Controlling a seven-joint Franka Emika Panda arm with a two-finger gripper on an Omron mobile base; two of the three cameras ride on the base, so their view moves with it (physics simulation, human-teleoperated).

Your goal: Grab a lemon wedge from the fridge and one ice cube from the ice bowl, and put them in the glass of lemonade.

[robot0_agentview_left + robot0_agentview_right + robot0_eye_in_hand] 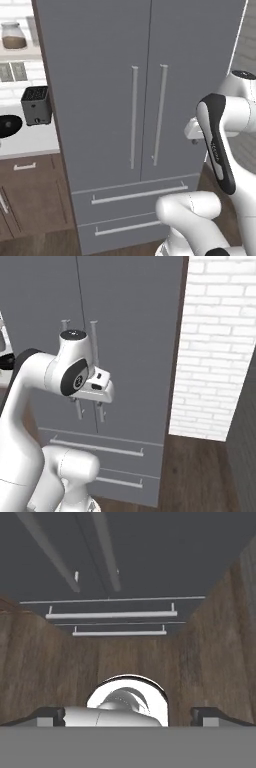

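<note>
The grey double-door fridge (100, 75) (135, 331) stands straight ahead with both doors shut, so the lemon wedge is hidden. Its two long pale handles (134, 117) run side by side at the middle seam, above two drawers (112, 615). My gripper (194, 141) (87, 401) hangs in front of the right door at about mid-handle height, pointing down at the floor. Its fingertips (52, 716) sit wide apart with nothing between them, so it is open. The glossy black ice bowl (7, 125) rests on the white counter at far left. The glass of lemonade is out of view.
A dark toaster (36, 105) stands on the counter beside the fridge's left side, and a brown-filled jar (13, 35) sits on a shelf above. Brown wooden cupboards (30, 200) lie under the counter. A white brick wall (215, 346) adjoins the fridge's right side, over wooden floor (200, 476).
</note>
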